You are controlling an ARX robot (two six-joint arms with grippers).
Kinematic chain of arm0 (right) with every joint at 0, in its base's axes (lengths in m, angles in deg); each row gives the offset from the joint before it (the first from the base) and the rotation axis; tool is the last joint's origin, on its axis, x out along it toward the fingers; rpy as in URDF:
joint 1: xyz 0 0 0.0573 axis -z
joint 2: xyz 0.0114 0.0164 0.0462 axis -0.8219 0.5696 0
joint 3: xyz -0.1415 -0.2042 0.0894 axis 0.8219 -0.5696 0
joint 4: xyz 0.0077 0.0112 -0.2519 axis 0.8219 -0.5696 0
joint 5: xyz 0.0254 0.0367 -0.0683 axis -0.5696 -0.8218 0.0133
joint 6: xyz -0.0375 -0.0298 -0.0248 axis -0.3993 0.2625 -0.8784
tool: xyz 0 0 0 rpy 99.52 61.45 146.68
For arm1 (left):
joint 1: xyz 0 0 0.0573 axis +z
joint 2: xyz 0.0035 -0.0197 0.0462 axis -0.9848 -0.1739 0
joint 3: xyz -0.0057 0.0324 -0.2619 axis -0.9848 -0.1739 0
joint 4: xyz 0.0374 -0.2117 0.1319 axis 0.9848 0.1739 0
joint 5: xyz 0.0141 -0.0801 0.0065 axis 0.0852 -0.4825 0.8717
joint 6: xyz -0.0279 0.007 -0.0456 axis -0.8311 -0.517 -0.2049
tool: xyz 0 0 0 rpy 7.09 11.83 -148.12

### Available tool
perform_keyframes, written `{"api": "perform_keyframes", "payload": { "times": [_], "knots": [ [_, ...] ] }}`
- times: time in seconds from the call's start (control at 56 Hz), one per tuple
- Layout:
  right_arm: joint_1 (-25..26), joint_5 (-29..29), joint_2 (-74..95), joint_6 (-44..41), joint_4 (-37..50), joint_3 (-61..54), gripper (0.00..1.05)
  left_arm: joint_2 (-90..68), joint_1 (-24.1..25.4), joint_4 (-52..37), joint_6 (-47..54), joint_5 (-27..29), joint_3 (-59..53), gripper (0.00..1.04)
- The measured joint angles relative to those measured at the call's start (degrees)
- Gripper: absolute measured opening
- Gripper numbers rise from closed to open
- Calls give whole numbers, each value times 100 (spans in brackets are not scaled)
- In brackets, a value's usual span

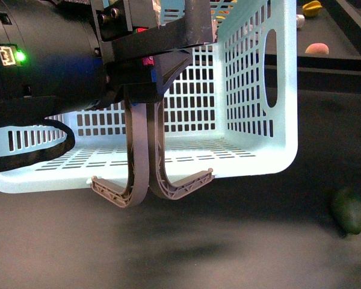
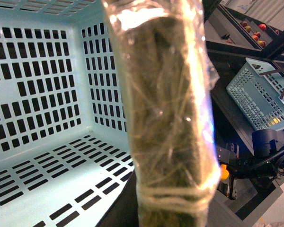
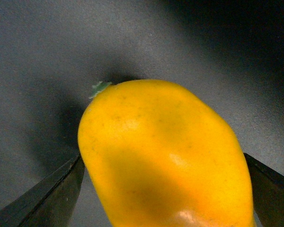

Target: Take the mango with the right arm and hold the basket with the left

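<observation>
**A:** Where does the mango (image 3: 165, 156) lie from the right claw (image 3: 163, 163)?

**B:** Right inside it. In the right wrist view a dark finger (image 3: 47, 194) meets each flank of the fruit, so I judge that claw closed on the mango. The long axis runs straight out from the claw, with the stalk end and its green nub farthest out. Below is dark tabletop (image 3: 38, 56). Whether the fruit rests on it or hangs clear, I cannot tell.

**A:** And where is it from the basket (image 1: 253, 90)?

**B:** I cannot tell. The front view shows neither the mango nor the right arm. Beside the basket there is only a dark green fruit (image 1: 349, 209), off its near right corner and apart from it.

**A:** The left claw (image 1: 162, 60)?

**B:** It is at the basket's rim, above where the two grey-brown handles (image 1: 141, 174) hang down the near wall. I cannot tell whether it is clamped there. The left wrist view gives only one blurred handle in front of the basket's slotted inside.

**A:** So what does the next move turn on?

**B:** In my judgement, the grip across the mango's short axis. The skin is smooth and much of the length reaches past the fingers, so a quick lift could let it pivot and slip.
</observation>
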Motion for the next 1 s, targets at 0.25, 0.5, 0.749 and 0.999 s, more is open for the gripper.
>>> {"api": "perform_keyframes", "payload": {
  "times": [0.25,0.5,0.749,0.999],
  "knots": [
    [33,81,72,76,144,50,68,2,0,0,0,0,0,9],
    [90,-9,52,232,273,-13,61,2,0,0,0,-2,0,9],
    [-15,-693,-717,1064,487,-516,61,2,0,0,0,0,0,9],
    [-343,-1379,-1965,1862,892,-1287,61,2,0,0,0,-2,0,9]
  ]
}}
